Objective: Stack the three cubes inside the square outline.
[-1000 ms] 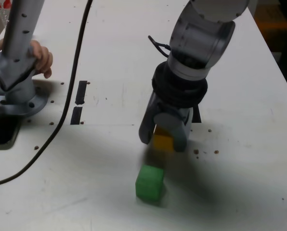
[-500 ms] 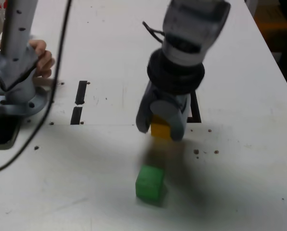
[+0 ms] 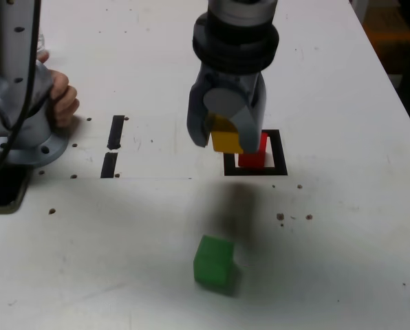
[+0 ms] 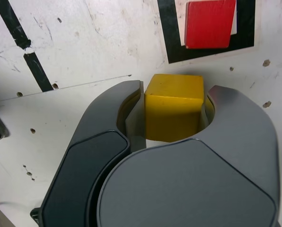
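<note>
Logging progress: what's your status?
Pincer shut on yellow cube, airborne. Red cube inside square outline. Green cube waiting. Path clear.

High exterior view and close, downward wrist view, both on square outline (image 3: 279, 170).

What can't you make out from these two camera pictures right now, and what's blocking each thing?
- Red cube: in the exterior view the gripper and yellow cube cover its upper left part.
- Square outline: cut off by the frame edge in the wrist view.
- Green cube: outside the wrist view.
- Person's hand: mostly behind the arm's base in the exterior view.
</note>
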`<state>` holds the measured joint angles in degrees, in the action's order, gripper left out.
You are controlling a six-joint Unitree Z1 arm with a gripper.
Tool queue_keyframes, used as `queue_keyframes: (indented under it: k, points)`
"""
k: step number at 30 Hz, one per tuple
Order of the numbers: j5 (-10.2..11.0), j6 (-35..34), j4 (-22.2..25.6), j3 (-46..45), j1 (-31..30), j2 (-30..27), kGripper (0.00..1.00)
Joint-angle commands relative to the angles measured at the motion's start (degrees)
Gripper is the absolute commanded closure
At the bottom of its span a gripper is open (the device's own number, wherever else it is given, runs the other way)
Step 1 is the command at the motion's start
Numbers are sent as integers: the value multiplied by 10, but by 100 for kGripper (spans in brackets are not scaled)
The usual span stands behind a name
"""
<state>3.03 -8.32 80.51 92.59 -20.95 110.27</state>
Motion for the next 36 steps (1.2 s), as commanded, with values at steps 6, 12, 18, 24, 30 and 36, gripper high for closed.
queue_keyframes:
  k: [6,12,18,24,30,36]
  points:
    - [0,28,-2,10,41,-4,74]
    - [0,55,-9,24,69,13,74]
    - [4,71,-17,32,82,30,74]
    - [7,81,-21,35,84,47,74]
    - [7,82,-17,35,84,56,74]
    - [8,82,-16,33,84,61,74]
